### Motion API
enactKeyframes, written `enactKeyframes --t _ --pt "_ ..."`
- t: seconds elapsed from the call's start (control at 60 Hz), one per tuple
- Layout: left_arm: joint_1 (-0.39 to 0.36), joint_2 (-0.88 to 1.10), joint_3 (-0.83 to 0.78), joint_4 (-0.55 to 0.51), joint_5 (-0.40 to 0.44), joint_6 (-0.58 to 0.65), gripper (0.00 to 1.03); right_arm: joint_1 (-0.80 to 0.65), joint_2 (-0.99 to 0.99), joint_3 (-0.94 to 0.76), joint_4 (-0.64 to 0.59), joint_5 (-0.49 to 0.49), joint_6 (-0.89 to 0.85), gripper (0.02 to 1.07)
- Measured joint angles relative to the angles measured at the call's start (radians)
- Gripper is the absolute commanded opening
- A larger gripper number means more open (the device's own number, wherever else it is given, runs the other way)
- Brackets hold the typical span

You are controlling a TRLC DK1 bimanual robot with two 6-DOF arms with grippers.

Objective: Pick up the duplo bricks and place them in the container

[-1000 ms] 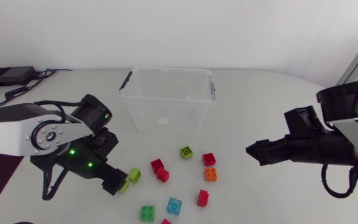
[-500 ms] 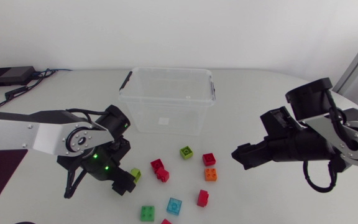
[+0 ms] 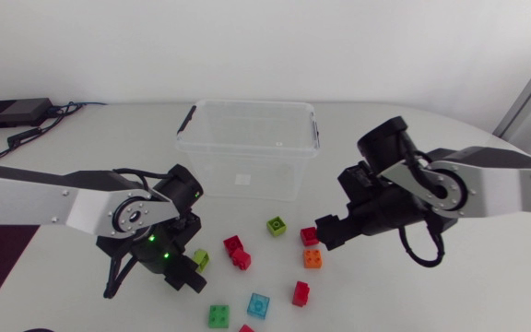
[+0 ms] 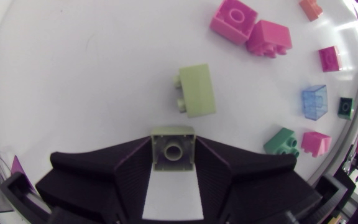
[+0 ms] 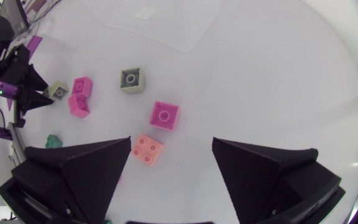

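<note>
The clear plastic container (image 3: 247, 138) sits at the back middle of the white table (image 3: 413, 304), with the bricks scattered in front of it. My left arm comes in from the side, bent at its round black joint, and the left gripper (image 4: 173, 139) is aimed down at the table near the front. It's pinching a pale green square duplo brick (image 4: 173, 155) from both sides, and the face with the round tube looks back at my wrist camera. Just ahead, a second lime green brick (image 4: 196, 91) lies tipped on its side, long axis running away from the fingers and studs pointing sideways. Beyond that is a pair of red bricks (image 3: 240, 258), touching each other.

My right arm reaches in from the right, elbow up by the container's corner. The right gripper (image 5: 170, 163) hangs low with fingers spread wide, holding nothing. A small orange four-stud brick (image 5: 148, 149) lies studs up between them, nearer one finger. There's a square red brick (image 5: 165, 116) just ahead and an olive green brick (image 5: 132, 80) further on. A light blue brick (image 3: 259, 305), a bright green brick (image 3: 218, 315) and a lone red brick (image 3: 300, 293) lie near the front edge.
</note>
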Motion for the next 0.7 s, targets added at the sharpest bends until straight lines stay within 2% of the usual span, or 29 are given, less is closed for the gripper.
enactKeyframes --t 0.25,0.45,0.517,0.55,0.617,0.7 --pt "0.044 -0.164 0.013 -0.072 0.0 0.005 0.29 0.09 0.202 0.09 0.034 0.095 0.007 0.92" --pt "0.087 -0.295 0.112 -0.101 0.004 0.02 0.29 0.106 0.276 0.104 0.085 0.103 0.011 0.77" --pt "0.102 -0.319 0.15 -0.096 0.004 0.02 0.29 0.106 0.294 0.113 0.089 0.114 0.013 0.7" --pt "0.111 -0.326 0.166 -0.083 0.005 0.02 0.29 0.106 0.301 0.115 0.099 0.12 0.014 0.62" --pt "0.127 -0.34 0.18 -0.031 0.025 0.019 0.29 0.106 0.312 0.115 0.116 0.129 0.014 0.48" --pt "0.142 -0.36 0.183 0.045 0.037 0.018 0.3 0.106 0.32 0.115 0.12 0.136 0.014 0.38"
